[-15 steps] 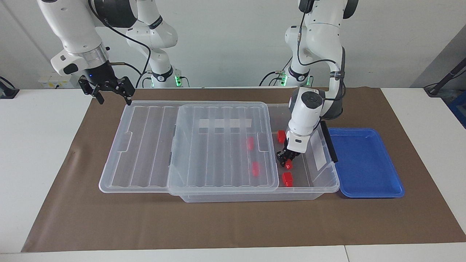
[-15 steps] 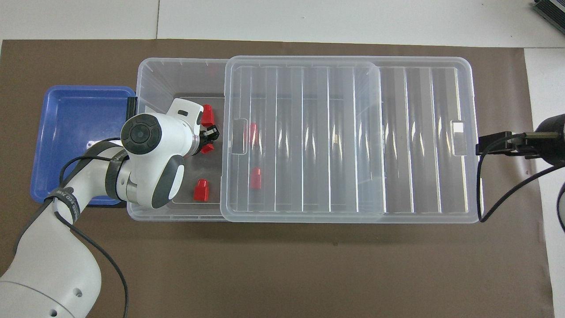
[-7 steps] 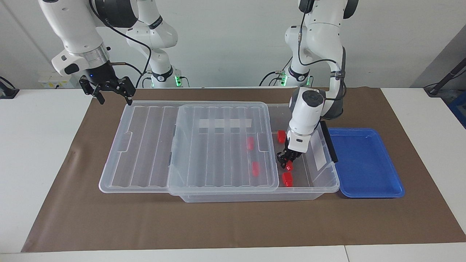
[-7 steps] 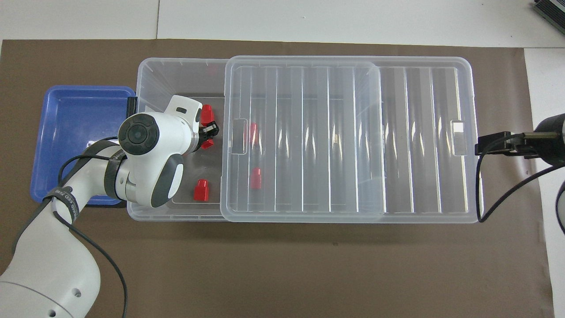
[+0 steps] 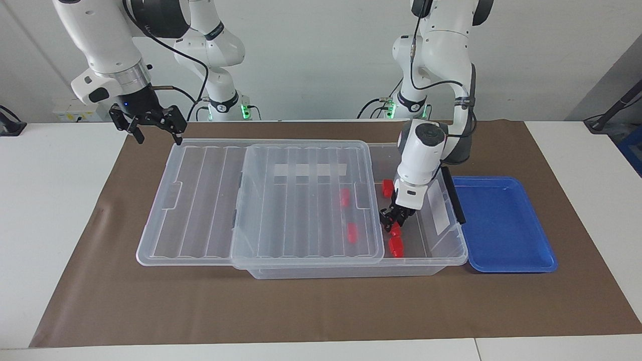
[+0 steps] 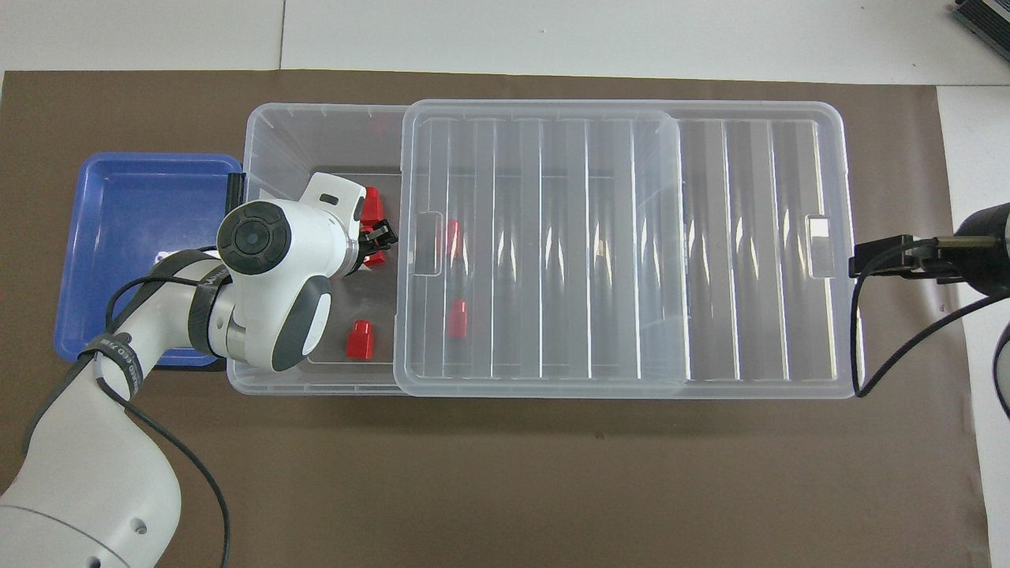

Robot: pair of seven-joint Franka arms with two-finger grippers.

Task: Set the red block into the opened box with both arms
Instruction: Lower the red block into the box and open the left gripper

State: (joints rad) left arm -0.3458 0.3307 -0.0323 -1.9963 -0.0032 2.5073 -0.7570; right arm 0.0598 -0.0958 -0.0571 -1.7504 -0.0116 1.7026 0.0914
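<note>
Facing view: left gripper [image 5: 392,219], jaw state unclear, hung over red block [image 5: 396,229] inside box [image 5: 426,264]; right gripper [image 5: 148,122] waited, jaws parted.

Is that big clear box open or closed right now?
Partly open. The lid is slid toward the right arm's end, baring the box where the left gripper reaches in.

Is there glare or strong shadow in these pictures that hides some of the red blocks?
Overhead view: bright streaks on the clear lid dim the two red blocks under the lid, still visible; the left pincer partly covers another. Facing view: even light, soft shadows; a pale reflection band on the lid.
</note>
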